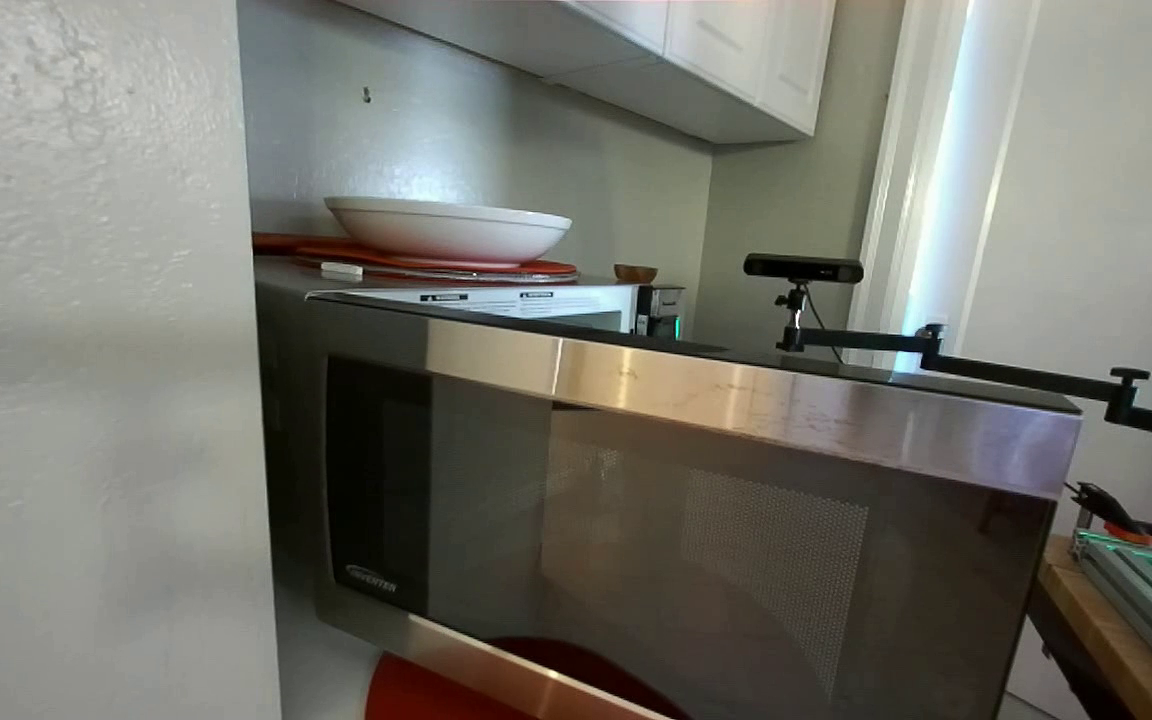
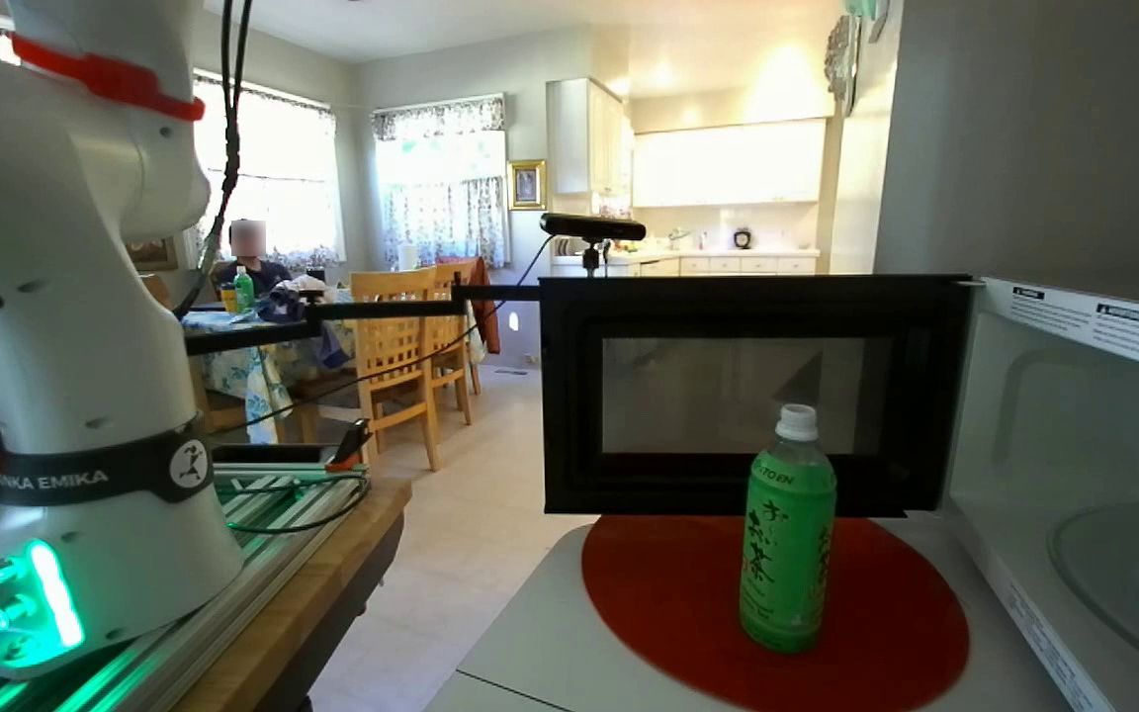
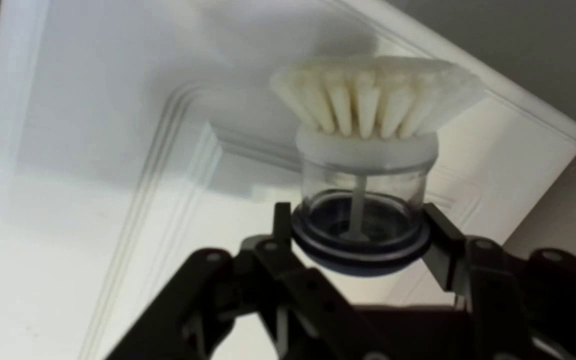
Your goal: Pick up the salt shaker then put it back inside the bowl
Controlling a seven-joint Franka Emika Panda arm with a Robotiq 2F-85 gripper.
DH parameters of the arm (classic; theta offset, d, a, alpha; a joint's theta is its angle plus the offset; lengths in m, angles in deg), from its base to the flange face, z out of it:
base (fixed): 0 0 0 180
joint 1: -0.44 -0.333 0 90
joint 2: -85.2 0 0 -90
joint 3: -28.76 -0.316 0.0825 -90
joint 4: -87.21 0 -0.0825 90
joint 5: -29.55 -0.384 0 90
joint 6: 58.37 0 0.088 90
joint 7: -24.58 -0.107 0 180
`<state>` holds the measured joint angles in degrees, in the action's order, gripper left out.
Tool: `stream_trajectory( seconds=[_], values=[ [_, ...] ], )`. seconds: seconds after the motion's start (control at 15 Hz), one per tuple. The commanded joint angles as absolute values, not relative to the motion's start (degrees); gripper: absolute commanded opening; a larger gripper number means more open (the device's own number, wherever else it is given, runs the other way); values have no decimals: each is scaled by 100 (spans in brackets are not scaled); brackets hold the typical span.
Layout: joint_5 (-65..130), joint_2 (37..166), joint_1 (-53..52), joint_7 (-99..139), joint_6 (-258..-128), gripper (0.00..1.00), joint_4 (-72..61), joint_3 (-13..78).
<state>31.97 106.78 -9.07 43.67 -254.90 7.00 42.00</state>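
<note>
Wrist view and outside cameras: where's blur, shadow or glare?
Wrist view: soft focus on the clear-bodied, white-bristled brush and black two-fingered hand; grey shadow over part of the white panelled surface. In an exterior view: bright reflections on the silver metal door strip; wide, shallow white bowl distinct. In an exterior view: patterned-curtain windows washed out.

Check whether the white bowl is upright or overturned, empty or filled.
Upright: in an exterior view, the white bowl flares wider toward its top. Empty or filled, I cannot tell: its inside is hidden.
</note>
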Motion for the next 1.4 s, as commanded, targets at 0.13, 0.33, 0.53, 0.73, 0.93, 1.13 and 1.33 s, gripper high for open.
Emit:
stream_trajectory(
  seconds=[0.13, 0.33, 0.53, 0.73, 0.93, 1.13, 1.33],
  values=[
    [3098, 10493, -1020, 4275, -24586, 38, 582, 4233],
    [3115, 10475, -1035, 4216, -24205, 38, 618, 4262],
    [3140, 10465, -1047, 4144, -24041, 38, 640, 4297],
    [3091, 10329, -894, 4234, -23811, 38, 517, 3985],
    [2893, 10163, -560, 4410, -23342, 38, 272, 3320],
    [2660, 10241, -469, 4312, -23425, 38, 131, 3169],
    [2666, 10370, -447, 4120, -23554, 38, 9, 3345]
  ],
)
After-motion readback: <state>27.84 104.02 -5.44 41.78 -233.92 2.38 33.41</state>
